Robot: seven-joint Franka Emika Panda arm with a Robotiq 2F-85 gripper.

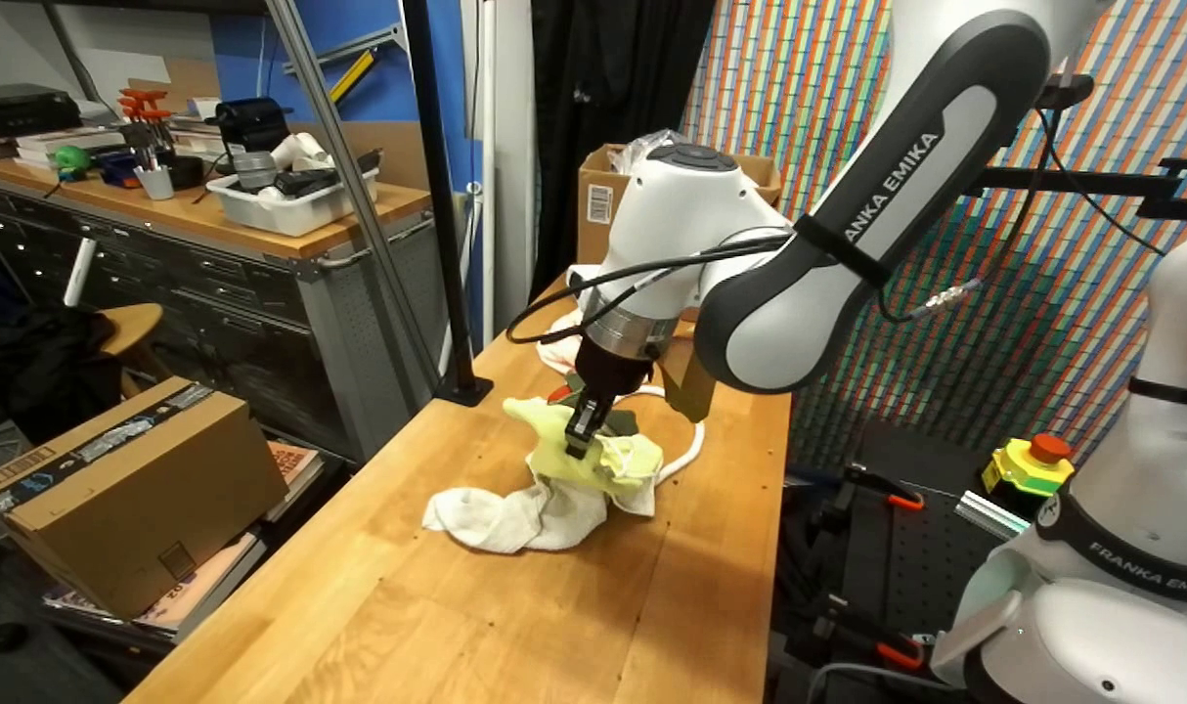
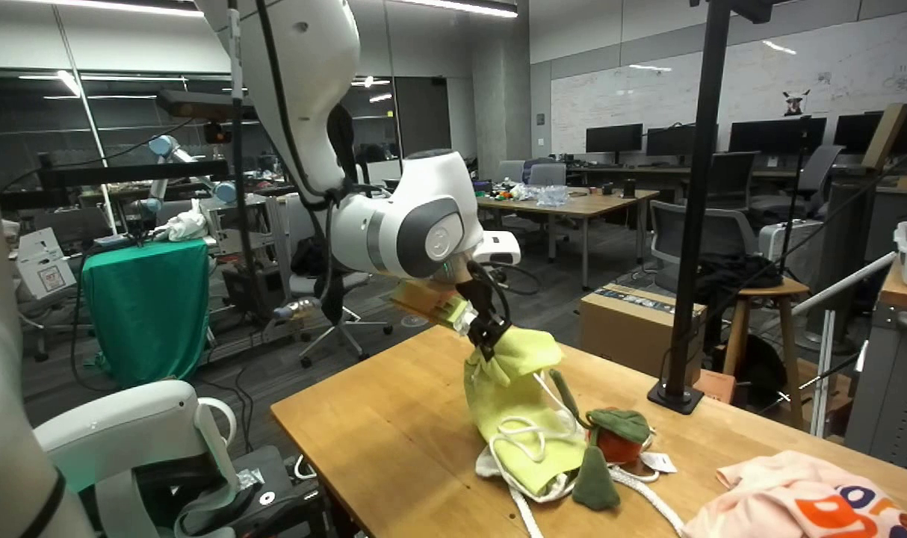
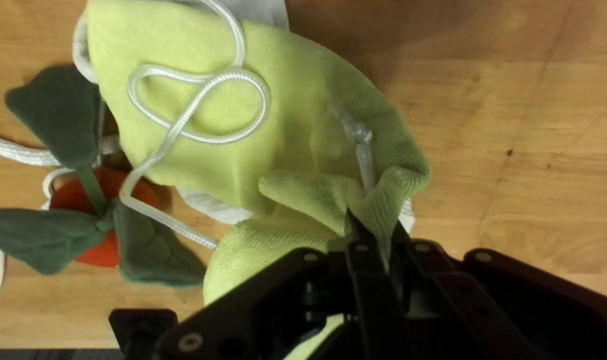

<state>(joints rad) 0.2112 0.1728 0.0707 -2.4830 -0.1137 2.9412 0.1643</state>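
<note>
1. The gripper (image 3: 376, 234) pinches a fold of a yellow-green cloth bag (image 2: 504, 407), jaws almost together.
2. The bag rests on a wooden table (image 1: 515, 616), white cord (image 3: 216, 79) looped over it.
3. Beside the bag lies a green-leaved red soft toy (image 2: 618, 442).

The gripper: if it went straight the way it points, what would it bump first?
Probably more of the yellow-green cloth: the gripper pinches a fold of it. Depth beneath is unclear.

Roughly opposed exterior views share the table (image 1: 554, 626); the wrist view looks closely down.
</note>
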